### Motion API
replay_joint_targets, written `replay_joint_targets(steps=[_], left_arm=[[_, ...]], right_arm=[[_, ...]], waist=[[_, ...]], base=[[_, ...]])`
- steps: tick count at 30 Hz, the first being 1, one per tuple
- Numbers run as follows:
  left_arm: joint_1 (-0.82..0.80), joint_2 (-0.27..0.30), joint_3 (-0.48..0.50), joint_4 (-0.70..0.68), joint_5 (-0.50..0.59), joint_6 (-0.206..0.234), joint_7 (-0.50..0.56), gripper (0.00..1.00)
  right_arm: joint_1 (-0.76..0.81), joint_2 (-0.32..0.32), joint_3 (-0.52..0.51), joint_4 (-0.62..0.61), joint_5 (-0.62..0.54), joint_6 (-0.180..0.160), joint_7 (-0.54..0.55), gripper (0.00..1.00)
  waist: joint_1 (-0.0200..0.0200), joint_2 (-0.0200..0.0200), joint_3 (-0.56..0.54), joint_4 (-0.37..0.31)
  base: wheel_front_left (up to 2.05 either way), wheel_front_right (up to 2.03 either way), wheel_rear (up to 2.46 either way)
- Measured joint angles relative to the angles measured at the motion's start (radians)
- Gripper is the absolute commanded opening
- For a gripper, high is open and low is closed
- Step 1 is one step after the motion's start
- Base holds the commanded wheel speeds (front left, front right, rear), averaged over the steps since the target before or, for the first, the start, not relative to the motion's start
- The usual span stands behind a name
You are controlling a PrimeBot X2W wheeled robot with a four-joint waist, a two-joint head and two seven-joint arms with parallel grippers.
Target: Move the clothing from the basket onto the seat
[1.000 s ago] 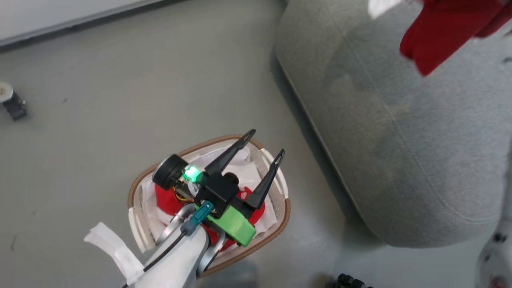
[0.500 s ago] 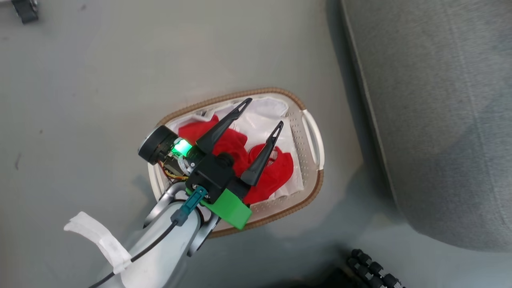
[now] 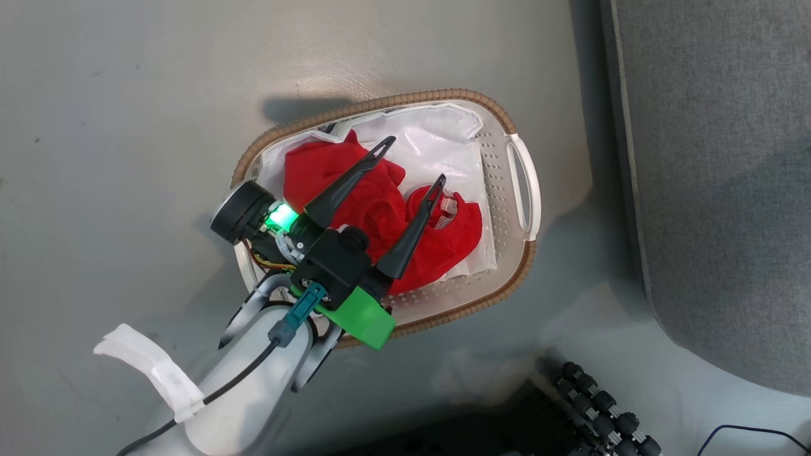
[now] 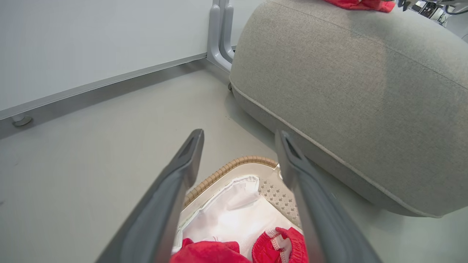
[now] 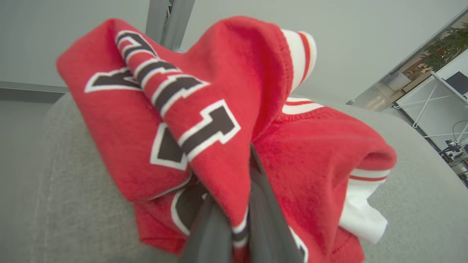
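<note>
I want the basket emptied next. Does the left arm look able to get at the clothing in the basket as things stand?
Likely yes. The left gripper hangs open over the basket, fingers spread above the red clothing, which lies uncovered on the white liner with nothing across it.

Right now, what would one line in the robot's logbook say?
left hand: open, above oval white perforated plastic basket | basket: red garment inside, on white liner | right hand: shut on red lettered jersey at grey fabric seat

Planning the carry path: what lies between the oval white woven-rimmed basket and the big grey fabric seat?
Just a bare strip of grey floor; the head view shows nothing between the basket and the seat.
</note>
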Motion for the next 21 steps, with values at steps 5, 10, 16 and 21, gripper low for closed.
replay_joint_targets(steps=[5, 10, 16, 21], left_arm=[[-0.001, 0.007, 0.006, 0.012, -0.006, 0.009, -0.004, 1.00], [0.001, 0.007, 0.017, 0.034, -0.025, 0.018, -0.019, 1.00], [0.008, -0.007, 0.038, 0.064, -0.048, 0.027, -0.037, 1.00], [0.018, -0.039, 0.065, 0.101, -0.085, 0.030, -0.047, 1.00]], right_arm=[[0.062, 0.044, 0.004, -0.056, 0.011, 0.000, 0.000, 1.00], [0.166, 0.080, 0.058, -0.155, 0.028, 0.000, 0.000, 1.00], [0.286, 0.109, 0.137, -0.223, 0.038, 0.000, 0.000, 1.00], [0.337, 0.108, 0.158, -0.261, 0.049, 0.000, 0.000, 1.00]], waist=[[-0.0001, 0.0000, -0.016, -0.010], [-0.0001, 0.0000, -0.050, -0.021], [-0.0002, 0.0000, -0.111, -0.030], [-0.0002, 0.0000, -0.181, -0.029]], base=[[0.00, 0.00, 0.00], [0.00, 0.00, 0.00], [0.00, 0.00, 0.00], [0.00, 0.00, 0.00]])
